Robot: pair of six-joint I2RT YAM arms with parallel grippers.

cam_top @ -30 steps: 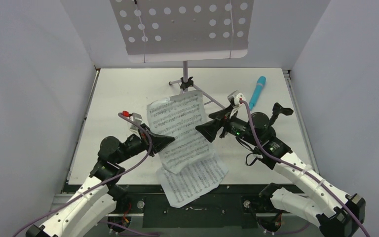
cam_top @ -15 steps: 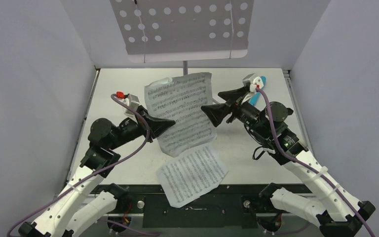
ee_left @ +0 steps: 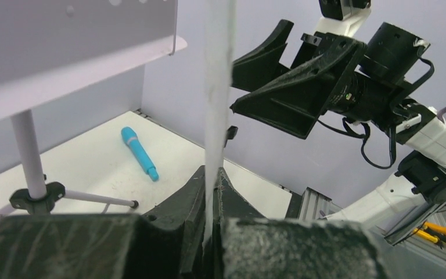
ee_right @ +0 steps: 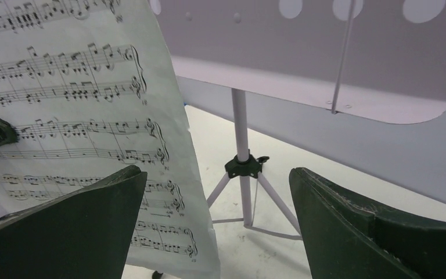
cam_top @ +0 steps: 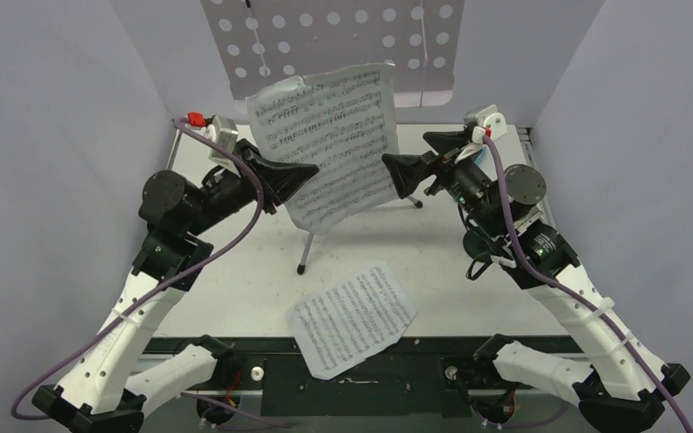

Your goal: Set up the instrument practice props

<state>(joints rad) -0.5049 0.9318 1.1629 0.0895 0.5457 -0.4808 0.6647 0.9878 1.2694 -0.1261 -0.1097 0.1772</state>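
The lilac music stand's perforated desk [cam_top: 325, 45] stands at the back, and two tripod legs show below. My left gripper [cam_top: 302, 173] is shut on the left edge of a white sheet-music page [cam_top: 329, 144], which hangs upright in front of the desk's lower lip. In the left wrist view the page [ee_left: 218, 87] runs edge-on between the closed jaws of the left gripper [ee_left: 212, 174]. My right gripper [cam_top: 406, 162] is open beside the page's right edge, holding nothing. A second page [cam_top: 352, 316] lies flat near the table's front edge. The turquoise microphone [ee_left: 138, 152] lies on the table.
Grey walls enclose the table on three sides. The stand's pole [ee_right: 241, 128] and its black tripod hub [ee_right: 244, 167] rise just behind the right gripper [ee_right: 213, 171]. The desk's lower lip [ee_right: 302, 93] is behind both grippers.
The left gripper has lifted the page off the table, up and back to the stand's desk. The right gripper rose alongside it, staying open.
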